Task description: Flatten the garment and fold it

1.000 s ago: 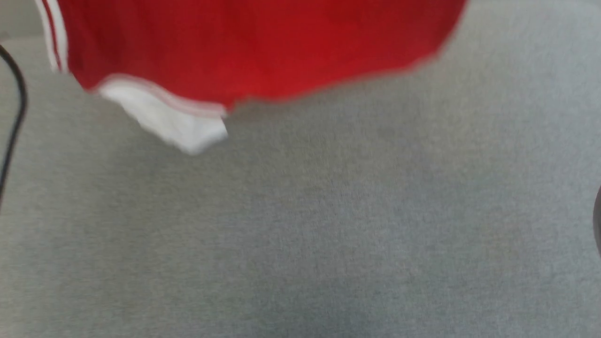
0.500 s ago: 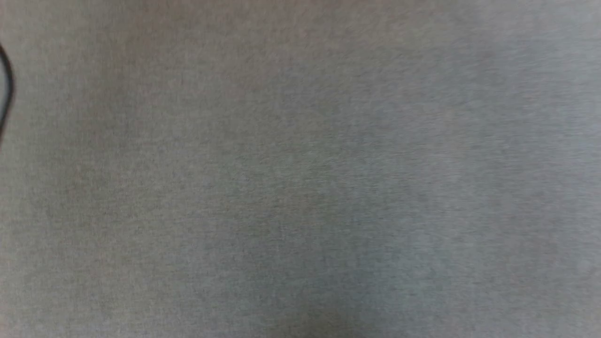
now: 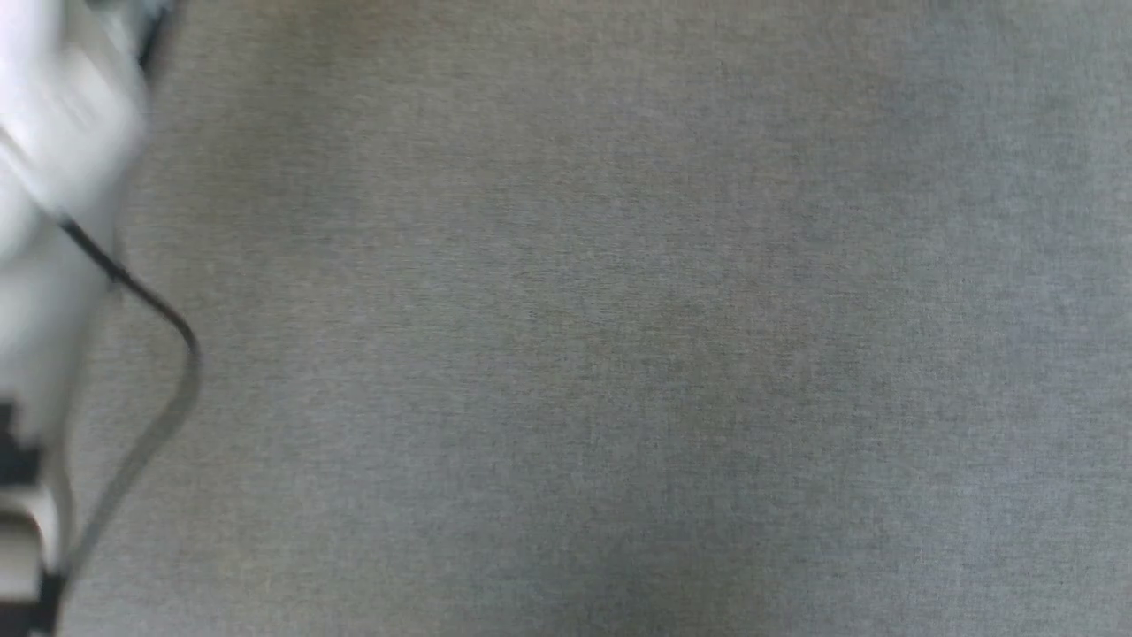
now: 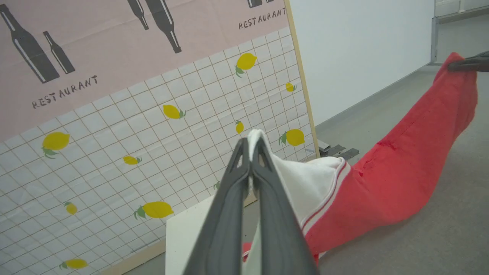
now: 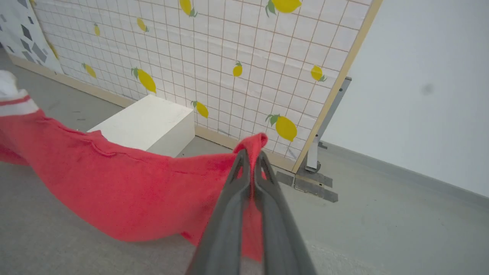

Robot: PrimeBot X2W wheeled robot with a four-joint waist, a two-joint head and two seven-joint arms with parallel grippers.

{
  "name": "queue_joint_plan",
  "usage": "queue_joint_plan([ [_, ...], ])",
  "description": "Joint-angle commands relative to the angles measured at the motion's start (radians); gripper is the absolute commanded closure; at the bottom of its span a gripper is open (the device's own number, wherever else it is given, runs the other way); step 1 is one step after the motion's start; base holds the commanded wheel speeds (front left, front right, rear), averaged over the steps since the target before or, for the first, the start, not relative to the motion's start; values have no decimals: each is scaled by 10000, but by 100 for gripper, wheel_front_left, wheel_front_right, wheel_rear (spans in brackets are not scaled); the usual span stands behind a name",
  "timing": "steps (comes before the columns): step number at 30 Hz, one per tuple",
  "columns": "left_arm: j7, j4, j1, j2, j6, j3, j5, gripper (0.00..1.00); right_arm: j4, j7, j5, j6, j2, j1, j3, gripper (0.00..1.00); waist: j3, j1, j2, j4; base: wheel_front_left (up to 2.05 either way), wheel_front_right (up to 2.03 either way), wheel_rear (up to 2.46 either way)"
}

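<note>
Both ends are pinned and the garment is up in the air! The left gripper has its dark fingers pressed together on the tip of a white sleeve, and the right gripper has its fingers clamped on a peak of red cloth. From the left wrist you can see that right-hand pinch out at two o'clock, with the red body slung between the two in a long sagging band. Its low belly droops toward the grey surface; whether it touches, I cannot tell. So by my reckoning we are early. The shirt is stretched but bunched and twisted, not laid flat, and no fold has been made. Laying it down, smoothing it out and all the folding are yet to come. Looking around from the right wrist, a white box sits at ten o'clock just behind the cloth. Behind the box stands a lemon-patterned panel, whose metal foot is at three o'clock against the white wall. The head view has a blurred pale forearm at nine o'clock and a black cable looping off it. That loop is the one thing I would say could snag the fabric on the way down.
</note>
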Motion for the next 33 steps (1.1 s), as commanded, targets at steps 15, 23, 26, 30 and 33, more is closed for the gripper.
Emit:
queue_joint_plan([
  [15, 538, -4103, 7425, 938, 2247, -543, -822, 100, -4616, 742, 1248, -15, -424, 7421, -2132, 100, -2349, -2, 0, -119, 0, 0, 0],
  [23, 853, -4079, 9988, 951, 2802, -1023, -1536, 100, -5394, 1328, 1016, -15, 555, 10480, -3246, 100, -3359, -2, 0, -149, 0, 0, 0],
  [26, 1069, -4125, 10681, 971, 2900, -1150, -1876, 100, -5518, 1660, 953, -15, 723, 11429, -3638, 100, -3683, -2, 0, -88, 0, 0, 0],
  [30, 1644, -4265, 11660, 1084, 3051, -1354, -2434, 100, -5731, 2134, 1079, -15, 1118, 12694, -4083, 100, -4037, -2, 0, 9, 0, 0, 0],
  [33, 2229, -4359, 12333, 1286, 3188, -1563, -2753, 100, -5899, 2421, 1032, -15, 1261, 13602, -4236, 100, -4211, -2, 0, 82, 0, 0, 0],
])
